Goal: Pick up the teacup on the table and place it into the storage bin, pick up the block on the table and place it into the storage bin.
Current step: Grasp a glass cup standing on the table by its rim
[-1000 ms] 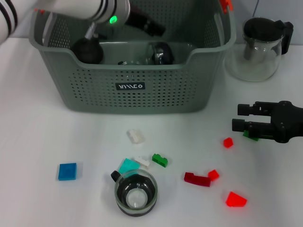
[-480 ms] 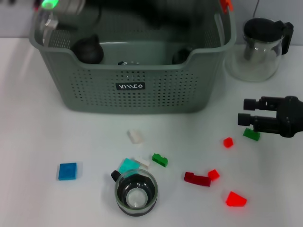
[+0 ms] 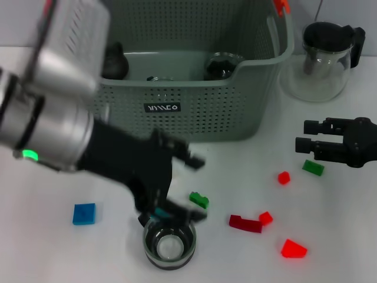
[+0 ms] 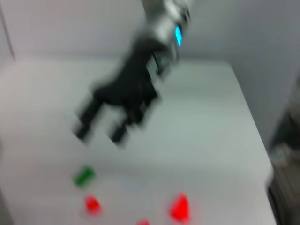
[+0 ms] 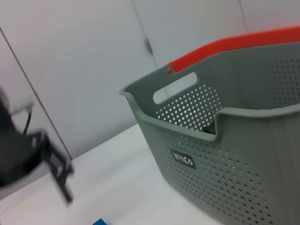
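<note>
Now the left tool (image 3: pixel 177 187), fingers apart, swings high toward the teacup (image 3: pixel 168 240) on the worktop (image 3: pixel 47 247) in front of the storage bin (image 3: pixel 177 112) — the pickup step, I judge — needing a lowering and closing on the rim, while the right tool (image 3: pixel 301 142) idles open beside the green block (image 3: pixel 313 167)

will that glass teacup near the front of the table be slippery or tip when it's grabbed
The clear glass teacup with a small black handle looks smooth, so probably slippery and breakable. It stands upright, wide and low, so tipping seems unlikely. The left gripper, fingers spread, is still swinging toward it, well above its rim.
</note>
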Robot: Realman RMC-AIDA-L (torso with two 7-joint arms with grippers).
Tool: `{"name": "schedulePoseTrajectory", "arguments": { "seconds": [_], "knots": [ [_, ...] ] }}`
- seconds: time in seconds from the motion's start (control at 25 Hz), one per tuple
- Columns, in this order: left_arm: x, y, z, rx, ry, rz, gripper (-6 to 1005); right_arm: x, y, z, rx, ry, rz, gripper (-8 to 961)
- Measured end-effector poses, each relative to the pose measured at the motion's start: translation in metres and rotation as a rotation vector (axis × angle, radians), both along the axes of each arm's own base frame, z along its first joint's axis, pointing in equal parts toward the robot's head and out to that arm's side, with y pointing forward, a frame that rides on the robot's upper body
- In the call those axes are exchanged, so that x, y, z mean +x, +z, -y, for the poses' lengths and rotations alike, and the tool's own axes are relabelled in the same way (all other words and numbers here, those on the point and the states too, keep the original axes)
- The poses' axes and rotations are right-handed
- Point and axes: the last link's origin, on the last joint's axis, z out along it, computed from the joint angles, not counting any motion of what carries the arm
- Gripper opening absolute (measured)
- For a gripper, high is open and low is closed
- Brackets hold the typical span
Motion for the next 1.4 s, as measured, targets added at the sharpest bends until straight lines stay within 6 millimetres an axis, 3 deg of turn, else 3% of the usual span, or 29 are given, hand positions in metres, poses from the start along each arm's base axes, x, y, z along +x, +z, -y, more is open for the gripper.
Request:
{"name": "schedulePoseTrajectory", "arguments": {
  "seconds": [0.32,0.64,1.08,1.4],
  "knots": [
    [-0.017,-0.037,0.02,-0.106,0.008,-0.287,815,0.002,0.0,-0.001,0.011,-0.019,-0.004,658],
    [-0.023,-0.062,0.026,-0.101,-0.047,-0.426,815,0.006,0.002,0.0,0.023,-0.034,-0.012,658],
    [-0.036,-0.09,0.025,-0.079,-0.078,-0.516,814,0.008,0.002,0.002,0.029,-0.043,-0.019,659],
    [-0.038,-0.094,0.026,-0.08,-0.042,-0.524,794,0.008,0.002,0.001,0.029,-0.043,-0.019,660]
  ]
}}
